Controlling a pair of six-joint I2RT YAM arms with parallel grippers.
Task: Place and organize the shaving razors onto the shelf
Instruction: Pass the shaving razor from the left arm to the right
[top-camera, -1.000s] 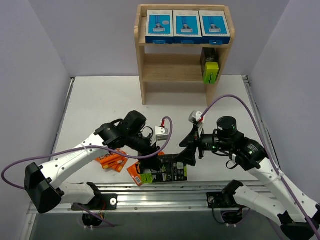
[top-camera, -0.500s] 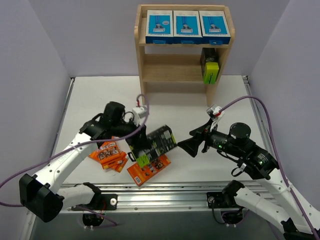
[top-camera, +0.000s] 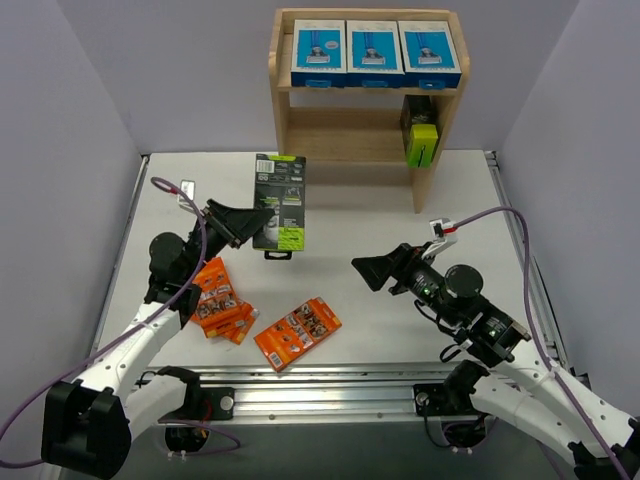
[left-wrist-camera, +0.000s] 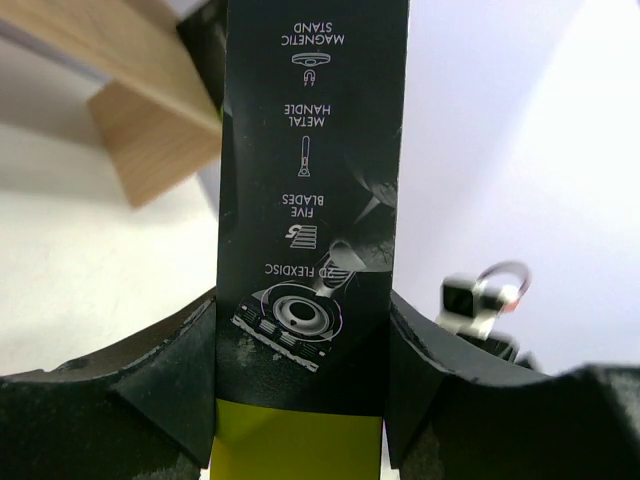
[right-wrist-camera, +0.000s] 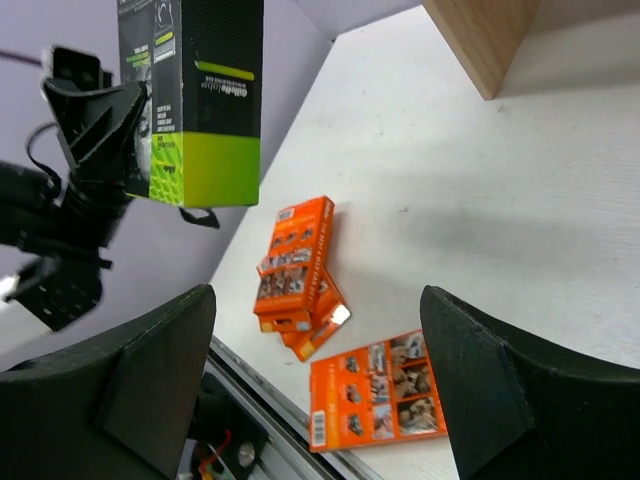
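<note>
Left pincer (top-camera: 258, 220): pinched on a black-and-lime-green razor box (top-camera: 280, 200), which is pressed between both fingers in the wrist view.
Held box: carried upright in the air, lime band at the bottom, above the tabletop (top-camera: 400, 215) in front of the shelf's left side; no contact with the shelf is seen.
Right pincer (top-camera: 368, 272): spread wide, nothing held between its fingers; it is pointed left, above the tabletop's right half.
Shelf (top-camera: 283, 115): set against the back wall.
Top tier: three blue-and-white razor boxes (top-camera: 374, 50) are lined up side by side.
Tier below: a second black-and-lime-green box (top-camera: 421, 138) is stood at the right end.
Orange packs: a small overlapping stack (top-camera: 218, 305) is laid on the tabletop near the left arm; one flat pack (top-camera: 297, 333) is laid just to its right, near the front rail.
</note>
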